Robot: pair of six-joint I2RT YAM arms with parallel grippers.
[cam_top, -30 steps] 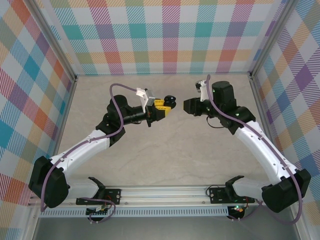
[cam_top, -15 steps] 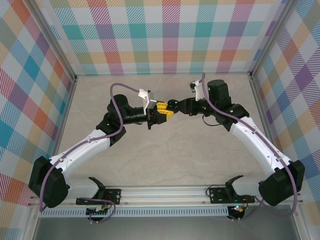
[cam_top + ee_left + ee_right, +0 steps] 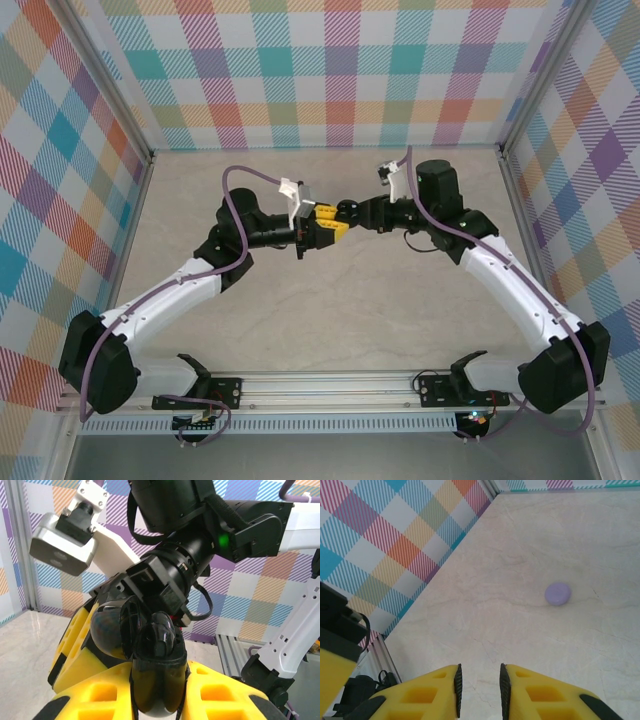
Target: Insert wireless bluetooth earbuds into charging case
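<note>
My left gripper (image 3: 330, 221) (image 3: 157, 682) is shut on a black charging case (image 3: 345, 210) (image 3: 156, 680), held above the table with its domed lid (image 3: 106, 627) swung open to the left. A glossy black earbud (image 3: 161, 632) stands in the case's opening. My right gripper (image 3: 362, 212) (image 3: 479, 672) has come up against the case from the right. Its jaws stand a little apart with nothing between them. One of its yellow fingers (image 3: 75, 640) shows behind the lid in the left wrist view.
A closed pale lilac round case (image 3: 558, 593) lies on the marble tabletop (image 3: 330, 300). Checkered walls (image 3: 330, 70) close in the back and both sides. A metal rail (image 3: 330, 385) runs along the near edge by the arm bases.
The right gripper has swung left and closed the gap to the black case held by the left gripper. Over the last half second both arms have barely moved.
</note>
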